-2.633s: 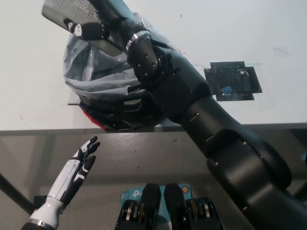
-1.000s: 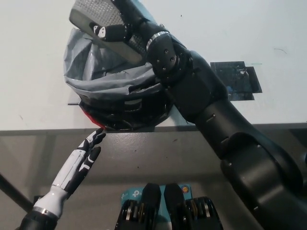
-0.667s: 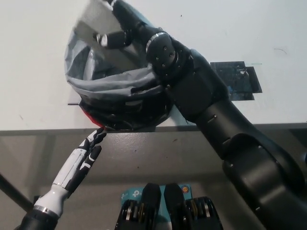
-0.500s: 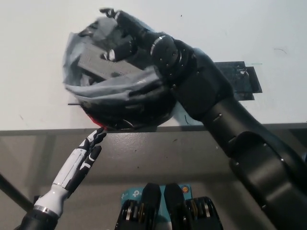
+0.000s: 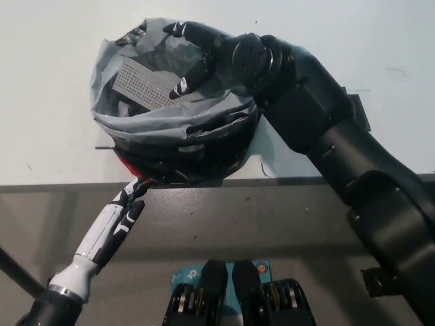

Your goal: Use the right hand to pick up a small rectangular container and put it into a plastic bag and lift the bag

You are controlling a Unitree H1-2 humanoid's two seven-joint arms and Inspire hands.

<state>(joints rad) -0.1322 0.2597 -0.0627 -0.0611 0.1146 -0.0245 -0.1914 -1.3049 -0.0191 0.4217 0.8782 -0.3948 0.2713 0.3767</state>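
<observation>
Right hand (image 5: 216, 56) hovers spread over the plastic bag (image 5: 170, 119), holding nothing. Inside the bag lies the container (image 5: 144, 85). Left hand (image 5: 121, 212) rests below it, apparently flat.

White table (image 5: 41, 102) with a grey front edge, evenly lit, faint marks.

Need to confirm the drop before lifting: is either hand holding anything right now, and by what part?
Nothing is held. The right hand is open over the plastic bag, container lying free inside. The left hand rests open below the table edge.
</observation>
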